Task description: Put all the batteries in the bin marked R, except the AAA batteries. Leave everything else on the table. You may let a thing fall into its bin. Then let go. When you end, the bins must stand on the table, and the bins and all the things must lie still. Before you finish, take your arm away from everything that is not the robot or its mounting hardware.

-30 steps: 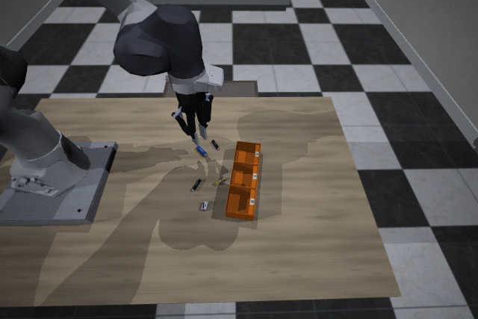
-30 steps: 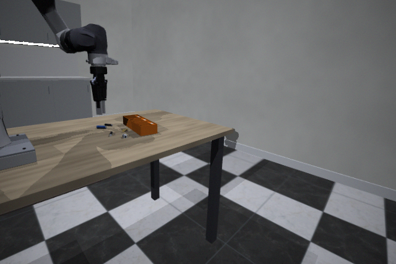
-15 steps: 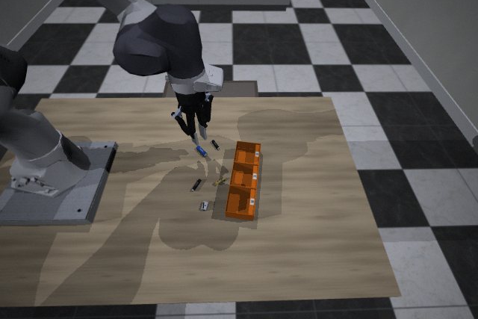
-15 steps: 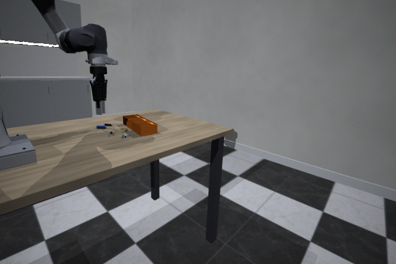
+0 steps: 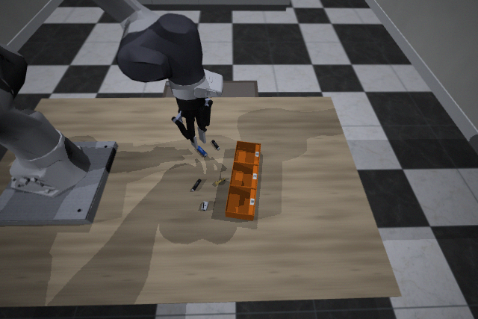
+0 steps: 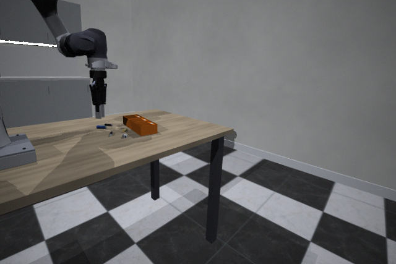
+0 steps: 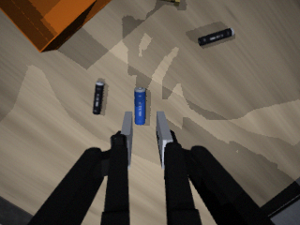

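A blue battery (image 5: pixel 201 150) (image 6: pixel 101 126) (image 7: pixel 141 105) lies flat on the wooden table (image 5: pixel 308 230). My gripper (image 5: pixel 198 140) (image 6: pixel 98 114) (image 7: pixel 144 122) hangs just above it, pointing down, its fingers a narrow gap apart with nothing between them. A black battery (image 5: pixel 215 144) (image 7: pixel 97 97) lies beside the blue one, toward the bins. Another black battery (image 5: pixel 196 184) (image 7: pixel 215 37) lies farther off. A row of three orange bins (image 5: pixel 239 216) (image 6: pixel 145 130) (image 7: pixel 70 14) stands to the right; their labels are too small to read.
A small yellow thing (image 5: pixel 220 181) lies close to the middle bin. A small white and grey thing (image 5: pixel 204 205) (image 6: pixel 124 135) lies near the nearest bin. The robot's base plate (image 5: pixel 57 199) sits at the table's left.
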Tool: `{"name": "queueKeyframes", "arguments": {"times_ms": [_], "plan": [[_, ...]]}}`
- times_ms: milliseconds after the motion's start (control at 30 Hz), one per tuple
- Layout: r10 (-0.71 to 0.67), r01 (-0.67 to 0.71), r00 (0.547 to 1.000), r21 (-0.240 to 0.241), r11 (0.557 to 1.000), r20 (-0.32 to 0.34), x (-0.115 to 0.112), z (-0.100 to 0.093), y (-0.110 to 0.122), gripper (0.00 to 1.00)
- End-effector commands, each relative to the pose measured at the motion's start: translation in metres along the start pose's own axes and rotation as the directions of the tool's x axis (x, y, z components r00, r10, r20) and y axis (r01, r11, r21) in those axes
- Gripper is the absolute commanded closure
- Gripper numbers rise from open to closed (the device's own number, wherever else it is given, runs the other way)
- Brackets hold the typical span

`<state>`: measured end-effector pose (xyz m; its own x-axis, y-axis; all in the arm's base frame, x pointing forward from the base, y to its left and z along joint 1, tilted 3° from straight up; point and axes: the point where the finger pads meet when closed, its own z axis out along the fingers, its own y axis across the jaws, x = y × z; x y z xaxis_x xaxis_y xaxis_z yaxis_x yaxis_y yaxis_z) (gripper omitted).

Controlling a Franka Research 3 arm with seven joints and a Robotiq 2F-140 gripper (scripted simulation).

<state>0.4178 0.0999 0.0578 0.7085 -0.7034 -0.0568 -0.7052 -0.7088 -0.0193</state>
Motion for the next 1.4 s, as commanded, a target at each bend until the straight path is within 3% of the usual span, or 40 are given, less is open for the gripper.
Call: {"name": "queueKeyframes", "arguments": {"times_ms": [0, 300, 800, 1300, 1333, 1367], "plan": [[0.003, -0.003, 1.0, 0.014, 1.0, -0.009, 0.002, 0.009, -0.006, 0.83], [0.003, -0.003, 1.0, 0.014, 1.0, -0.009, 0.005, 0.043, -0.01, 0.83], [0.003, -0.003, 1.0, 0.014, 1.0, -0.009, 0.004, 0.055, -0.01, 0.83], [0.003, -0.003, 1.0, 0.014, 1.0, -0.009, 0.003, 0.055, -0.007, 0.83], [0.003, -0.003, 1.0, 0.014, 1.0, -0.009, 0.003, 0.055, -0.007, 0.95], [0.003, -0.003, 1.0, 0.014, 1.0, -0.009, 0.003, 0.055, -0.007, 0.95]]}}
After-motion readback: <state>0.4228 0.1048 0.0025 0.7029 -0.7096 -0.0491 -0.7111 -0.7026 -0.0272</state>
